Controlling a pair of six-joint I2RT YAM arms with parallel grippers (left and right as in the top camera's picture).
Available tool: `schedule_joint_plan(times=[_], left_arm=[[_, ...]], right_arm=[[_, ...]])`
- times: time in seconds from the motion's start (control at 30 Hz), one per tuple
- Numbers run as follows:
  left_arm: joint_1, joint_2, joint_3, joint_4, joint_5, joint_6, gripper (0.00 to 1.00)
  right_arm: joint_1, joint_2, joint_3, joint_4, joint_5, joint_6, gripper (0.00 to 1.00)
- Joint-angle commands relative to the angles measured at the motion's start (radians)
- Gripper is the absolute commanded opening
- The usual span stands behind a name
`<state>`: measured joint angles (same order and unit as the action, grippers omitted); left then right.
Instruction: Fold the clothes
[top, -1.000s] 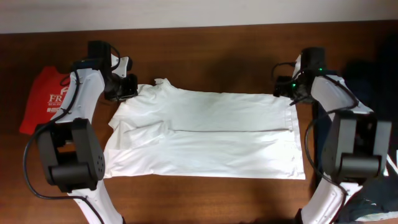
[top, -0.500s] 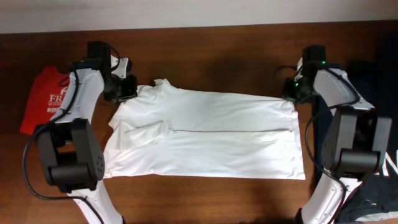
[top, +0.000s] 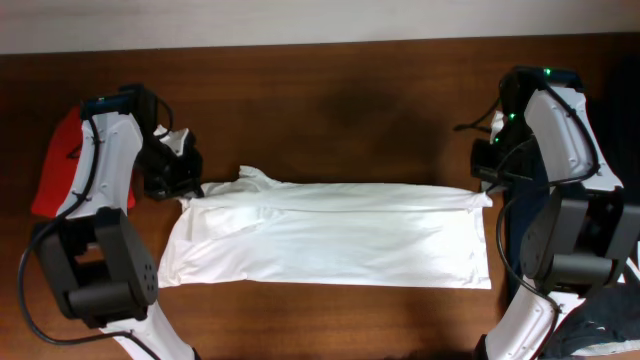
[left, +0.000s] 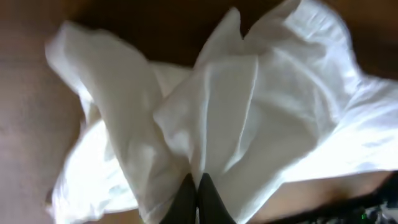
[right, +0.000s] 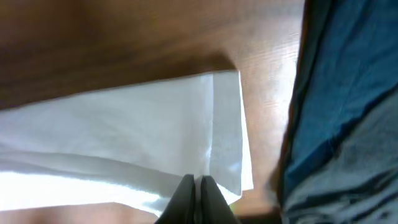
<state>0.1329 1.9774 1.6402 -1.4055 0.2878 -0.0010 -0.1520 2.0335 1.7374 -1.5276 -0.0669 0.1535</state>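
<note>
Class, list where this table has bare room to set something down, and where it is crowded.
Free: bare table beyond the white T-shirt's far edge; narrower strip along its near edge. Crowded: red garment left, blue cloth right.

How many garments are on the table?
3: the white T-shirt in the middle, a red garment at the left edge, a dark blue garment at the right edge, where more may lie hidden.
</note>
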Motion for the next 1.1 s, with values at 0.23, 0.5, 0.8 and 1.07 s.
schedule_joint_plan(times=[0.23, 0.5, 0.8, 1.07], left_arm=[[0.003, -0.054, -0.048, -0.124, -0.183, -0.053, 0.00], [0.003, -0.054, -0.270, -0.042, -0.180, -0.056, 0.01], [0.001, -0.053, -0.341, -0.036, -0.181, -0.059, 0.23], [-0.001, -0.158, -0.232, 0.000, -0.125, -0.059, 0.22]], right_arm=[[-0.007, -0.024, -0.194, -0.008, 0.051, -0.026, 0.06], [-0.007, -0.024, -0.301, 0.044, 0.073, -0.026, 0.09], [-0.007, -0.024, -0.317, 0.040, 0.083, -0.026, 0.24], [-0.007, -0.029, -0.334, 0.086, 0.068, -0.015, 0.26]])
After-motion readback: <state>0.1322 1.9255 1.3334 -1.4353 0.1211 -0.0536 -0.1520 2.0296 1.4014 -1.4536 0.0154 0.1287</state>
